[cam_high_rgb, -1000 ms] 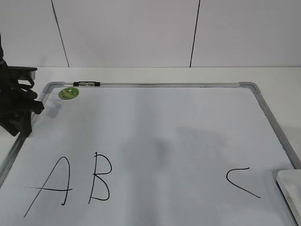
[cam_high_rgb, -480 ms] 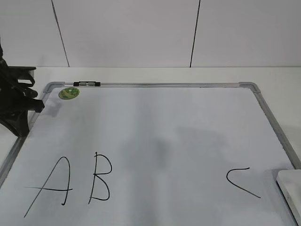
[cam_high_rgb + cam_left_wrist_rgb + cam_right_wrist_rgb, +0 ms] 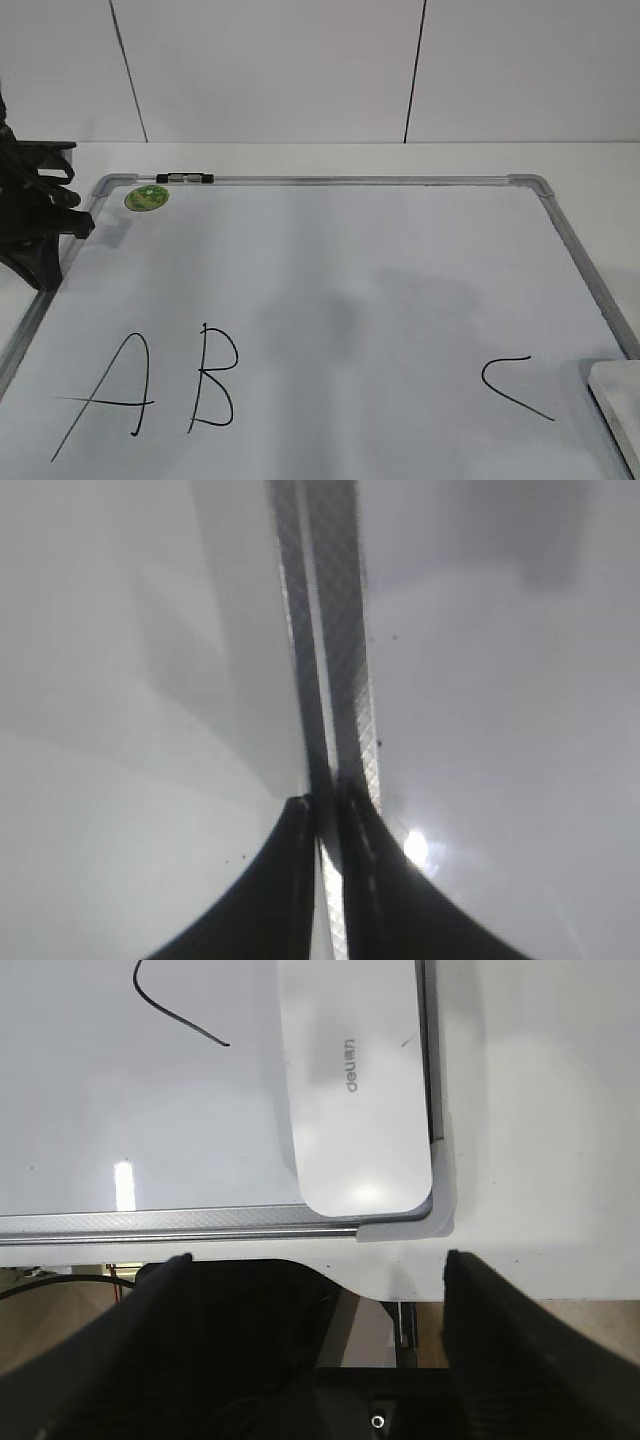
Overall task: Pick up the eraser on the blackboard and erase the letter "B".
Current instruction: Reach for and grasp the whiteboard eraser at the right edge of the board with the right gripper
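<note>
The blackboard (image 3: 330,181) is a white dry-erase board with a silver frame, lying flat. The letter "B" (image 3: 213,377) is drawn near its front left, between "A" (image 3: 105,395) and "C" (image 3: 515,385). The white eraser (image 3: 615,410) lies on the board's front right corner and also shows in the right wrist view (image 3: 355,1080). My right gripper (image 3: 315,1260) is open and empty, just off the board's near edge below the eraser. My left gripper (image 3: 42,270) is shut and empty over the board's left frame (image 3: 340,630), far from the eraser.
A round green sticker (image 3: 146,197) and a small black clip (image 3: 185,178) sit at the board's back left. The board's grey corner piece (image 3: 440,1210) is beside the eraser. The table's front edge with a dark gap under it shows in the right wrist view (image 3: 380,1290).
The left gripper has closed at the board's left edge, then held still. The eraser and letters have not changed.
</note>
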Controlling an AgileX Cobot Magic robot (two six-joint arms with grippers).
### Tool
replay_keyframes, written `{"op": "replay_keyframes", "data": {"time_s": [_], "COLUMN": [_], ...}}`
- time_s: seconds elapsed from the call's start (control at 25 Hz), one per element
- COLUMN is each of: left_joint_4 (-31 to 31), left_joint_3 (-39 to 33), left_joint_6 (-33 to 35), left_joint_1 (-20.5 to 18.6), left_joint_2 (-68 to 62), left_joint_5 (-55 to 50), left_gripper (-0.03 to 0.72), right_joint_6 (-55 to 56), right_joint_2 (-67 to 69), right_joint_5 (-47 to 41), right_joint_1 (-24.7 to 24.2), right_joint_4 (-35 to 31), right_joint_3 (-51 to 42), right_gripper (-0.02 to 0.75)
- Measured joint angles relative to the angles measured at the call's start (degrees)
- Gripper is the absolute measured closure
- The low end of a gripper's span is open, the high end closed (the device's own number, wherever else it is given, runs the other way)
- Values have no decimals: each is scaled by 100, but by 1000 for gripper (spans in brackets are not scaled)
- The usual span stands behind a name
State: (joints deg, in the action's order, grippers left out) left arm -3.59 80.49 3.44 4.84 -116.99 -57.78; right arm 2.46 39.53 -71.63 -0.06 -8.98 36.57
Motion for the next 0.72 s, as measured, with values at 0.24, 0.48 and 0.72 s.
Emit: {"op": "replay_keyframes", "data": {"time_s": [0.24,0.48,0.72], "left_joint_4": [-13,-95,-118], "left_joint_3": [0,0,0], "left_joint_6": [0,0,0], "left_joint_1": [-8,-13,-21], "left_joint_2": [0,0,0], "left_joint_5": [0,-10,-10], "left_gripper": [660,661,662], "right_joint_6": [0,-120,-459], "right_joint_2": [145,906,2028], "right_joint_5": [168,634,946], "right_joint_1": [0,0,0], "right_joint_4": [0,-4,-31], "right_joint_3": [0,0,0], "right_gripper": [98,69,69]}}
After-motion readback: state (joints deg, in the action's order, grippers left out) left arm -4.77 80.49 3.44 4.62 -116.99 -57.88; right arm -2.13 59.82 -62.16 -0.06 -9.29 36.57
